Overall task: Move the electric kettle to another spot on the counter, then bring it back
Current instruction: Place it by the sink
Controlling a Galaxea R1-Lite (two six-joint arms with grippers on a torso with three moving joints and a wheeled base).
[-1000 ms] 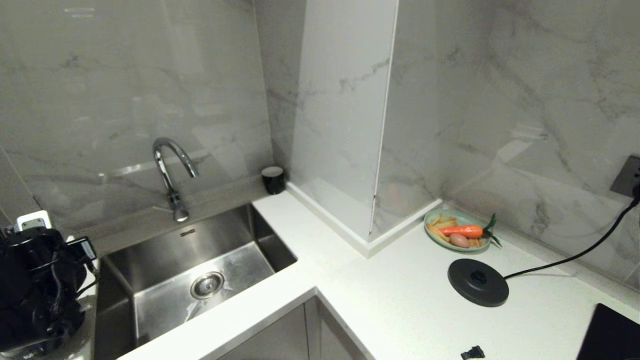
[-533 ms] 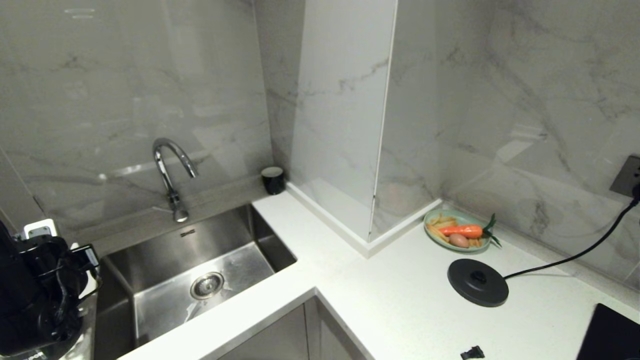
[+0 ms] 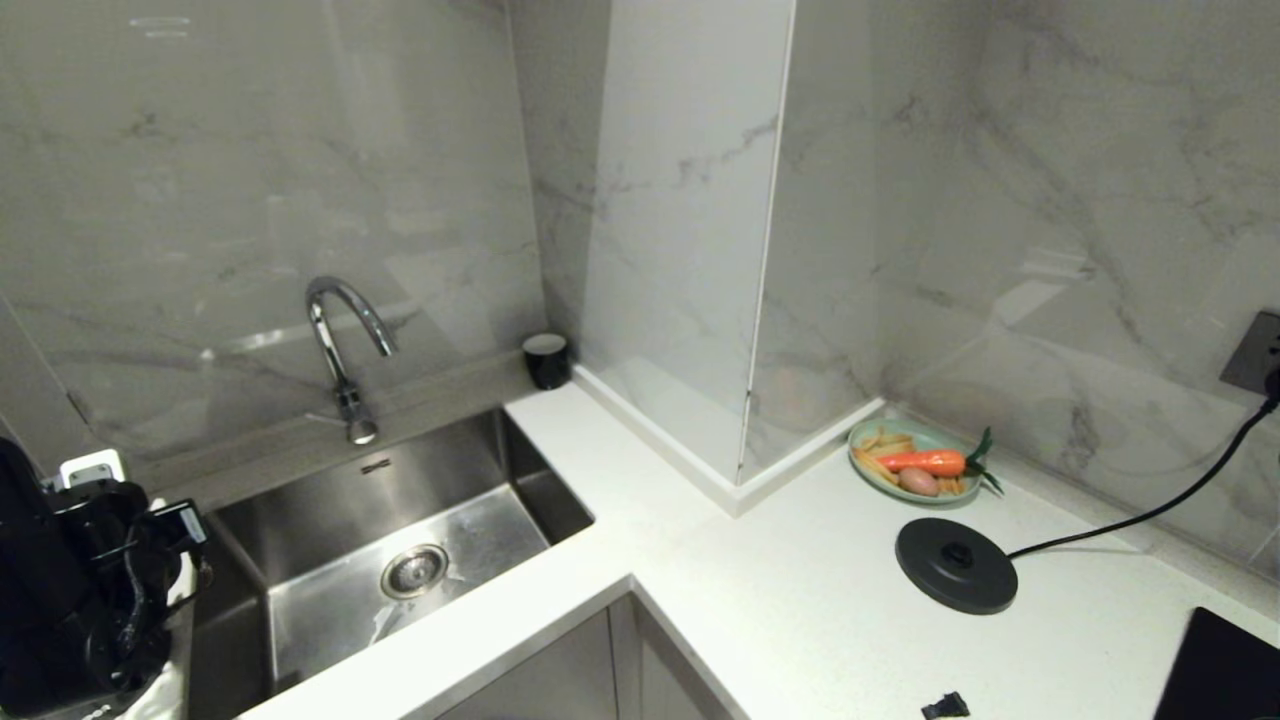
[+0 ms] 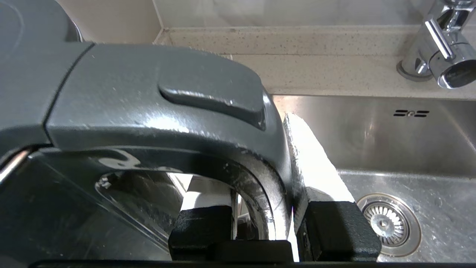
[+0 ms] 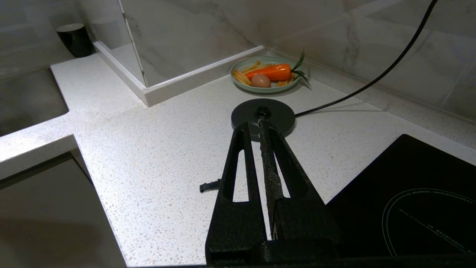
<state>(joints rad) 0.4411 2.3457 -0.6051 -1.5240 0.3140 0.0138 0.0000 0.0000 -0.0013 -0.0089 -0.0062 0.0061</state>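
Observation:
My left arm and gripper show at the far left edge of the head view, just left of the sink, and hide most of the electric kettle. My left gripper is shut on the kettle's loop handle, one white pad outside the loop and the other inside it. My right gripper hangs shut and empty above the white speckled counter, pointing at the round black base disc. The right arm is out of the head view.
The steel sink and chrome faucet lie right of the kettle. On the counter are a black cup, a plate of carrot and fries, the corded base disc, a small black piece and the hob corner.
The left gripper with the kettle has shifted a little lower and towards the sink in the head view. Nothing else has moved.

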